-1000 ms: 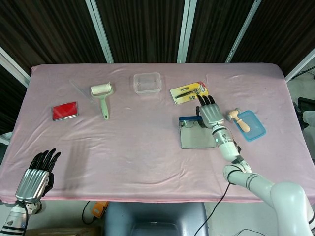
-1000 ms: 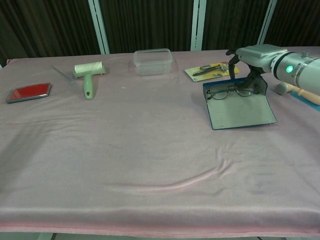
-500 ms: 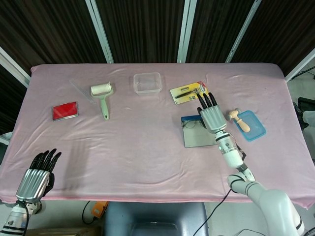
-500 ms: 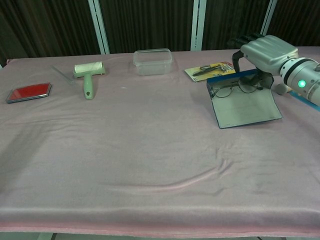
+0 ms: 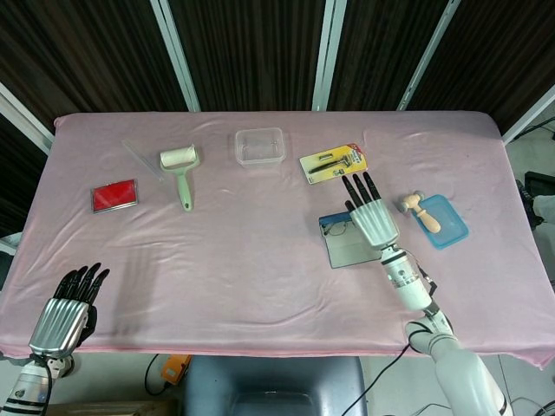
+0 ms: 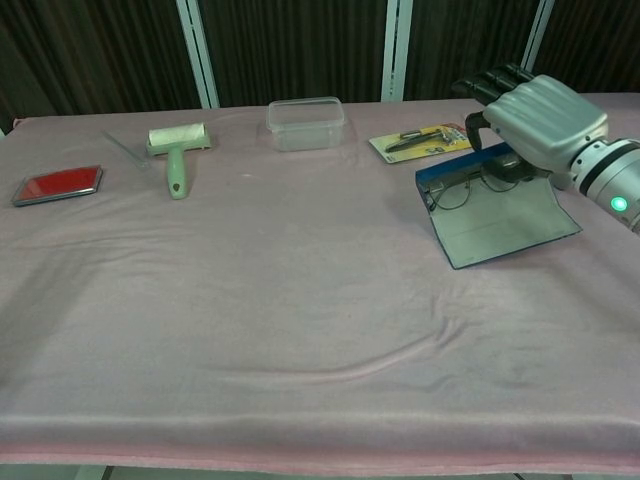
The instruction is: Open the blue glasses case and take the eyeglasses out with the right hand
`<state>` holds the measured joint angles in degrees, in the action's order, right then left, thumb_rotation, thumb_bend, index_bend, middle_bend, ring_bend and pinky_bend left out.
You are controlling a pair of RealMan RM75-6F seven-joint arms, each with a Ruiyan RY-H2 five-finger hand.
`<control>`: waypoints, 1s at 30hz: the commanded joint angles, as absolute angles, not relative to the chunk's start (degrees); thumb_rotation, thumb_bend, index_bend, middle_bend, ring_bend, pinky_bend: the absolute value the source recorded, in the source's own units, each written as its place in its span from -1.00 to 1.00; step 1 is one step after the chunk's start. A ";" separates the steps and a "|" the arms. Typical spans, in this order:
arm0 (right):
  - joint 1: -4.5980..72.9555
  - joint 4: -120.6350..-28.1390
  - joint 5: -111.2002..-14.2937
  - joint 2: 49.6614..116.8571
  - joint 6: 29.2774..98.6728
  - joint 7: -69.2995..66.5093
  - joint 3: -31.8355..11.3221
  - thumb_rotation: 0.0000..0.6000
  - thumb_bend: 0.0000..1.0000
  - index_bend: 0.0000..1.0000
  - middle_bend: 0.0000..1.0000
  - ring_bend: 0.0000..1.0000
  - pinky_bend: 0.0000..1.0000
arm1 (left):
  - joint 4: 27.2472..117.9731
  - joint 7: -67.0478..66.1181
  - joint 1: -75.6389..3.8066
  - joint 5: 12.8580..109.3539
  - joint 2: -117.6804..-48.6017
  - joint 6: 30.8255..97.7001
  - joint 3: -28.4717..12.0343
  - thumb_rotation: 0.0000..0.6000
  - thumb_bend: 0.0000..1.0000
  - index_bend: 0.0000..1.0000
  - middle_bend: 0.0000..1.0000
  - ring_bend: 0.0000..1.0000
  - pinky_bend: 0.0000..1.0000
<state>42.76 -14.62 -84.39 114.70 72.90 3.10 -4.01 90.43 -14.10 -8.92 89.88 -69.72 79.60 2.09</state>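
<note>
Your right hand grips the back edge of the open blue glasses case, which sits toward the right side of the pink-covered bench. The eyeglasses lie inside, against the case's back wall, directly below the hand. Its fingers reach forward, the thumb curls down near the frames, and from these views it seems to hold the case's back wall, though the contact is hidden. Let go of the case, lower the fingers onto the bridge or rim rather than the lenses, close gently, and lift straight up so the case stays put. Your left hand hangs loose and empty off the bench's near left edge.
</note>
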 commanded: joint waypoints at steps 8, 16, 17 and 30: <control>41.58 -11.04 -84.27 117.92 77.96 -0.25 -5.41 1.00 0.10 0.46 -0.67 -0.87 -0.82 | 90.40 -14.25 -8.96 89.99 -69.81 79.44 2.22 1.00 0.45 -1.00 -1.00 -1.00 -0.78; 41.61 -8.60 -84.60 119.75 82.86 -2.31 -5.90 1.00 0.10 0.46 -0.66 -0.85 -0.79 | 90.36 -14.42 -9.02 89.95 -69.91 79.32 2.22 1.00 0.45 -1.00 -1.00 -1.00 -0.77; 41.47 -8.43 -84.52 120.07 83.48 -2.80 -6.04 1.00 0.10 0.46 -0.65 -0.85 -0.79 | 90.36 -14.42 -9.03 89.94 -69.90 79.28 2.24 1.00 0.45 -1.00 -1.00 -1.00 -0.77; 40.32 -6.74 -84.08 121.95 84.55 -4.63 -6.63 1.00 0.10 0.46 -0.63 -0.83 -0.75 | 90.34 -14.62 -9.14 89.83 -69.98 78.92 2.32 1.00 0.45 -1.00 -1.00 -1.00 -0.77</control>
